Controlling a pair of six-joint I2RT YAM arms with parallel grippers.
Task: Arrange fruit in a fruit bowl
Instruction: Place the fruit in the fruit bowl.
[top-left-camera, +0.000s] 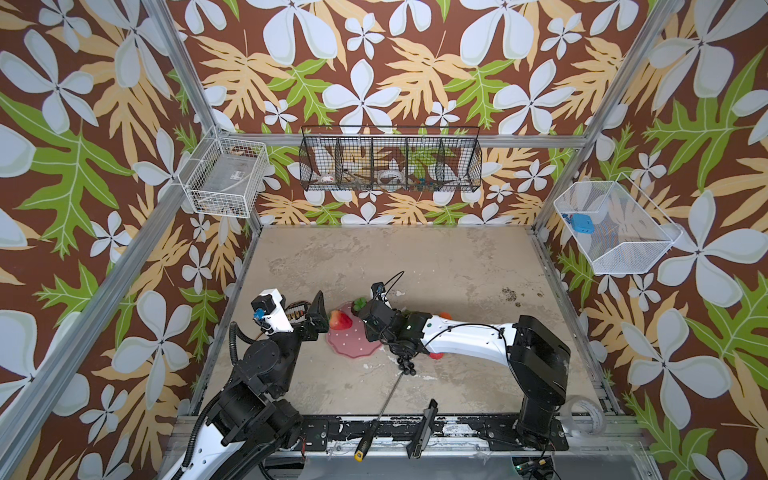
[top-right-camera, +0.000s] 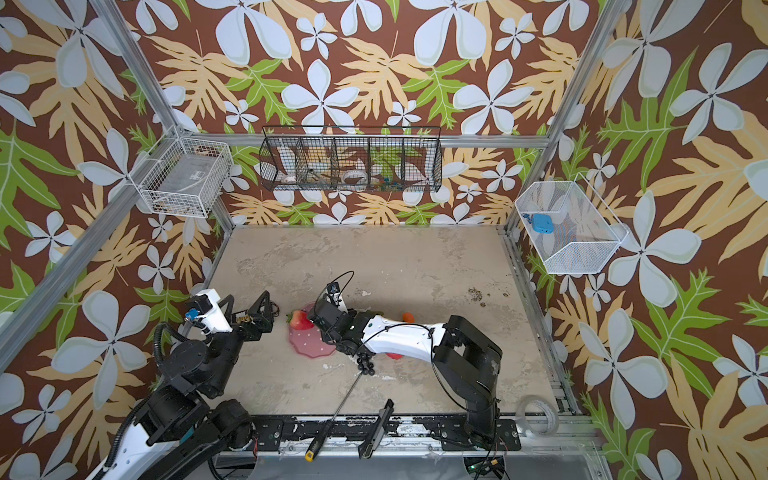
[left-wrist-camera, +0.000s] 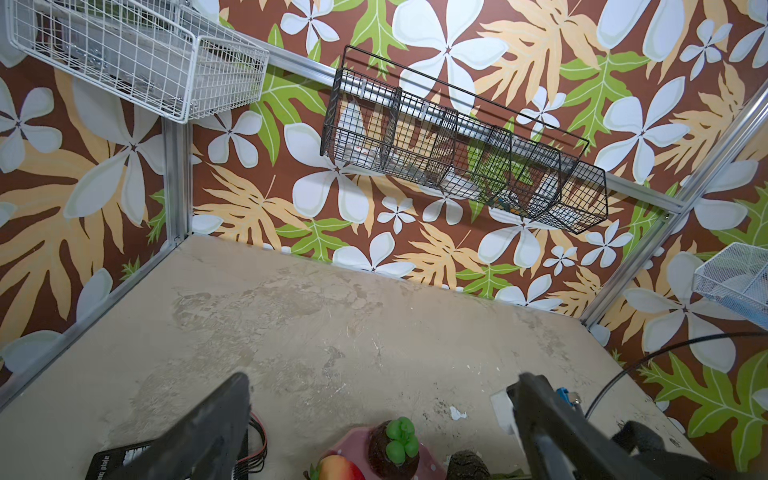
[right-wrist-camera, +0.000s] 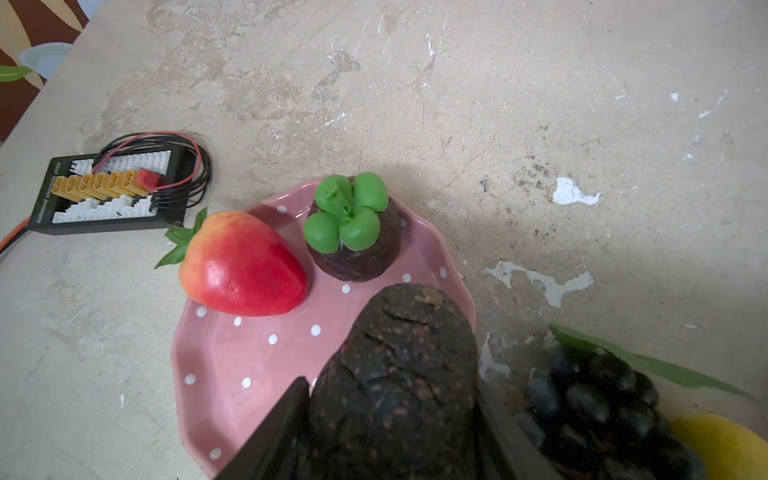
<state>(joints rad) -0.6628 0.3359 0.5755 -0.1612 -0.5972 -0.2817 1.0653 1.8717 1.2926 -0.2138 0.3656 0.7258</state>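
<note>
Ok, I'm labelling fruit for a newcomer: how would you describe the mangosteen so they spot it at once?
On the beige table, find the shallow pink dish with white dots. On it, beside the red fruit, sits the mangosteen: dark and round, the only fruit capped with bright green lobes.

From above, my right arm (top-left-camera: 457, 336) covers part of the bowl (top-left-camera: 349, 349), and I only glimpse a red fruit (top-left-camera: 435, 355) and an orange (top-left-camera: 445, 316) past it. On the right wrist camera the avocado (right-wrist-camera: 399, 374), the blurred grapes (right-wrist-camera: 594, 407) and the lemon (right-wrist-camera: 723, 449) run off the edge. The black basket (top-left-camera: 390, 160) holds things too small for me to tell.
</note>
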